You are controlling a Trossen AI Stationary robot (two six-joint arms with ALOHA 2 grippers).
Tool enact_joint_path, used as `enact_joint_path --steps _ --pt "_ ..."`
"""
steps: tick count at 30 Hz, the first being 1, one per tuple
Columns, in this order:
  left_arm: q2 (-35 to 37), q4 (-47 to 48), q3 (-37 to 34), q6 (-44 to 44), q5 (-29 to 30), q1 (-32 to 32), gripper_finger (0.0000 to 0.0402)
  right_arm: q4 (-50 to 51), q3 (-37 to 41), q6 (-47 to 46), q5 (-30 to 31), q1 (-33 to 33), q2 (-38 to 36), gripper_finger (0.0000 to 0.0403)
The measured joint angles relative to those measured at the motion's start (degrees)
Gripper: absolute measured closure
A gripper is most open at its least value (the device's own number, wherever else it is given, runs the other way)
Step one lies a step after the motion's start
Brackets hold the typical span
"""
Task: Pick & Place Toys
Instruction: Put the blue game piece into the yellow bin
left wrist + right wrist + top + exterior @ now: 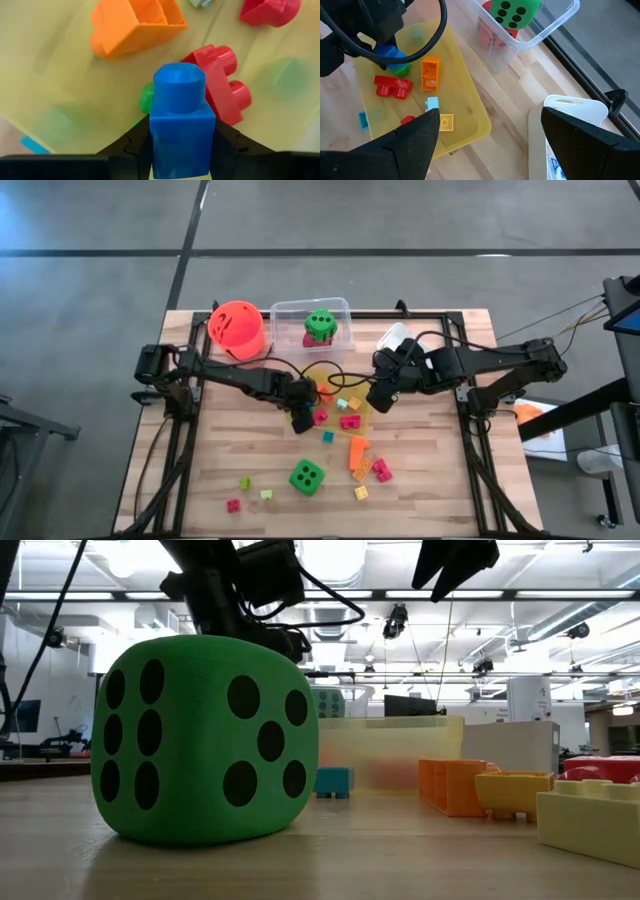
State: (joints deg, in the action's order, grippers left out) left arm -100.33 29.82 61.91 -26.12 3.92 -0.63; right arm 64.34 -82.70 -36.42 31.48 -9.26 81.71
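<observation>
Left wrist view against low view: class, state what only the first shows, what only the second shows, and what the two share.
Only the left wrist view shows the left gripper clamping a blue block above the yellow tray, beside a red block. Only the low view shows the green dice filling the foreground on the table. Both show an orange block, though whether it is the same one cannot be told.

- Bucket (236, 328): orange, at 11 o'clock on the table.
- Die (307, 477): green with black dots, at 6 o'clock.
- Second die (320, 326) in clear bin (340, 308): green, black dots, 12 o'clock.
- Tray (465, 100): translucent yellow.
- Block (181, 125) between dark fingers (127, 145): blue.
- Double-stud block (220, 82): red.
- Hollow block (132, 25): orange.
</observation>
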Motion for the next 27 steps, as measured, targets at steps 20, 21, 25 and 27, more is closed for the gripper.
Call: enact_joint_path --steps 20,21,25,27 --pt "0.1 -0.4 0.0 -5.3 -5.3 0.4 0.0116 0.0 0.0 0.0 -0.2 0.0 0.0 0.0060" --pt "0.1 -0.4 0.0 -5.5 -5.4 0.4 0.0100 0.0 0.0 0.0 -0.2 0.0 0.0 0.0060" --pt "0.6 -0.4 0.0 -7.2 -8.5 0.6 0.0048 0.0 0.0 0.0 -0.2 0.0 0.0 0.0060" --pt "1.1 -0.5 0.1 -8.2 -9.9 0.8 0.0030 0.0 0.0 0.0 -0.2 0.0 0.0 0.0060"
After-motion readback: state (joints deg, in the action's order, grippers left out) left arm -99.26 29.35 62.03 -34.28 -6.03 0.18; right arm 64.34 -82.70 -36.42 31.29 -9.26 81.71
